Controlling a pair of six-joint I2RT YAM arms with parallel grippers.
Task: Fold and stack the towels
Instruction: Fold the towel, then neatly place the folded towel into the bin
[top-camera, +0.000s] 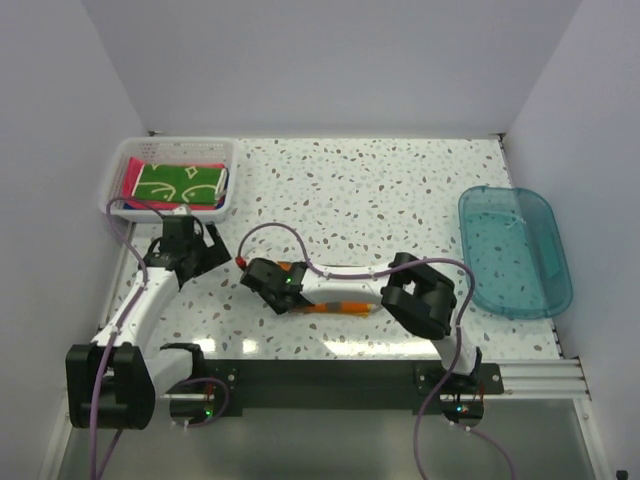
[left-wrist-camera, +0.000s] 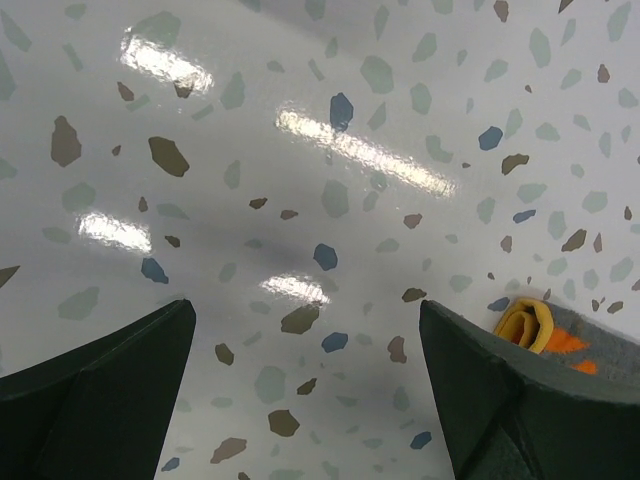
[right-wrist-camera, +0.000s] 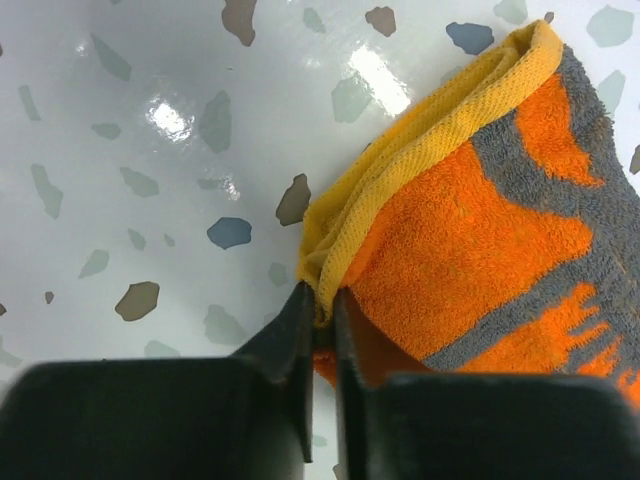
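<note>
An orange and dark grey towel (right-wrist-camera: 480, 220) with a yellow mesh trim lies bunched on the speckled table. My right gripper (right-wrist-camera: 323, 300) is shut on its yellow-trimmed corner, the cloth pinched between the narrow jaws. From above, only orange bits of this towel (top-camera: 335, 307) show under the right arm, whose gripper (top-camera: 268, 283) sits at table centre-left. My left gripper (left-wrist-camera: 305, 310) is open over bare table with nothing between its fingers; the same towel (left-wrist-camera: 560, 335) peeks in beside its right finger. From above the left gripper (top-camera: 205, 252) hangs just in front of the basket.
A white slotted basket (top-camera: 120, 205) at the back left holds a green towel with yellow pattern (top-camera: 178, 183) on top of a pink one (top-camera: 128, 175). A clear blue plastic tub (top-camera: 515, 250) lies at the right edge. White walls enclose the table.
</note>
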